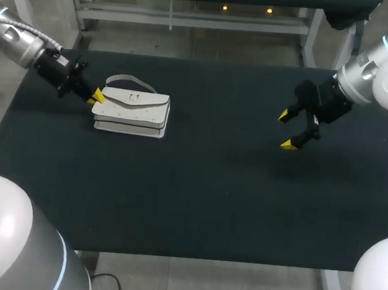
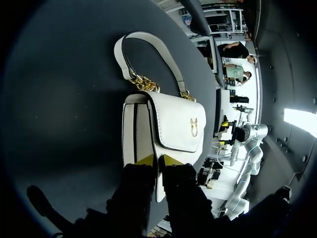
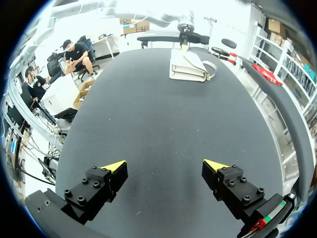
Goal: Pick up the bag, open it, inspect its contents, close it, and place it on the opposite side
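On the left half of the dark table [image 1: 210,200], our one white bag [image 1: 133,110] lies flat on its back, flap [image 2: 181,116] shut and facing up, its strap [image 1: 128,79] arched away toward the far edge. Our left claw [image 1: 95,97] meets the bag at its left end. From the left wrist, that claw [image 2: 157,159] has its two yellow tips drawn close, with the edge of the front panel running between them, so we judge it pinched shut on the bag [image 2: 168,134].

We read the bag as light, with stiff, boxy walls that should keep their shape when lifted, and a smooth skin that may slip under a shallow pinch. The flap is the softer part and would fold back at its hinge. The strap, joined to the body by a short gold chain [image 2: 143,84], looks like the safest hold for carrying; the flap's free edge below the gold clasp [image 2: 194,126] is where we would pull to open it.

By our count: one bag, one flap, one strap, one clasp, two claws.

Our right claw [image 1: 286,130] hangs over the right half of the table, well apart from the bag, its fingers spread wide and gripping nothing.
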Available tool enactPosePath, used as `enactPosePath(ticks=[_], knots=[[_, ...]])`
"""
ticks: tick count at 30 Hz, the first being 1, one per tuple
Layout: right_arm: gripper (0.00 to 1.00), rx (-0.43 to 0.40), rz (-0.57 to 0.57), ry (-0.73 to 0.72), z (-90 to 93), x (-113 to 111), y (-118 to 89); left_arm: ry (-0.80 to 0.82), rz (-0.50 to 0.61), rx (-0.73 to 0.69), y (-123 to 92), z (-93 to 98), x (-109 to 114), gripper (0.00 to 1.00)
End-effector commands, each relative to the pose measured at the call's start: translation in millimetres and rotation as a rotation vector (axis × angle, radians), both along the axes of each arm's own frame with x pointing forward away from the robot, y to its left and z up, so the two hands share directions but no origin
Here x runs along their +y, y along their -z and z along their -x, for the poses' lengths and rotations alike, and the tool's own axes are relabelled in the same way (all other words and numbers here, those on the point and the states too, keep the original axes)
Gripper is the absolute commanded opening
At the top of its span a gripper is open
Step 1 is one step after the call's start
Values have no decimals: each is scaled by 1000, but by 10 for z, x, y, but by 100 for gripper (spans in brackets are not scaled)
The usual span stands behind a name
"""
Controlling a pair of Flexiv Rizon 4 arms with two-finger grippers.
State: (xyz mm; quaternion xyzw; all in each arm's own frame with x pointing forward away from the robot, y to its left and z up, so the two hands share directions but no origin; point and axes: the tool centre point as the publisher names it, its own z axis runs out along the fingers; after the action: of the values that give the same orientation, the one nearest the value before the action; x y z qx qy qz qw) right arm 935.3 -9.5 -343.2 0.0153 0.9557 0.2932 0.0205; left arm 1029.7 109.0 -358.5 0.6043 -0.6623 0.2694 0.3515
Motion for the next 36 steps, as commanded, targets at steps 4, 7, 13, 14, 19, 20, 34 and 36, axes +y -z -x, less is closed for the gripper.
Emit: enactPosePath(ticks=[4, 7, 13, 14, 19, 20, 34, 36], knots=[[100, -2, -1, 1, 0, 3, 9, 15, 19, 14, 30, 15, -88, 0], [100, -2, -1, 1, 0, 3, 9, 15, 34, 18, 15, 71, -133, 0], [100, -2, -1, 1, 0, 3, 9, -13, 44, 5, 22, 244, -371, 0], [100, -2, -1, 1, 0, 3, 9, -20, 46, 3, 30, 269, -421, 0], [100, -2, -1, 1, 0, 3, 9, -40, 47, -13, 97, 381, -696, 0], [100, -2, -1, 1, 0, 3, 9, -42, 47, -14, 108, 392, -740, 0], [100, -2, -1, 1, 0, 3, 9, -29, 46, -23, 84, 474, -986, 0], [100, -2, -1, 1, 0, 3, 9, -29, 46, -23, 84, 474, -986, 0]])
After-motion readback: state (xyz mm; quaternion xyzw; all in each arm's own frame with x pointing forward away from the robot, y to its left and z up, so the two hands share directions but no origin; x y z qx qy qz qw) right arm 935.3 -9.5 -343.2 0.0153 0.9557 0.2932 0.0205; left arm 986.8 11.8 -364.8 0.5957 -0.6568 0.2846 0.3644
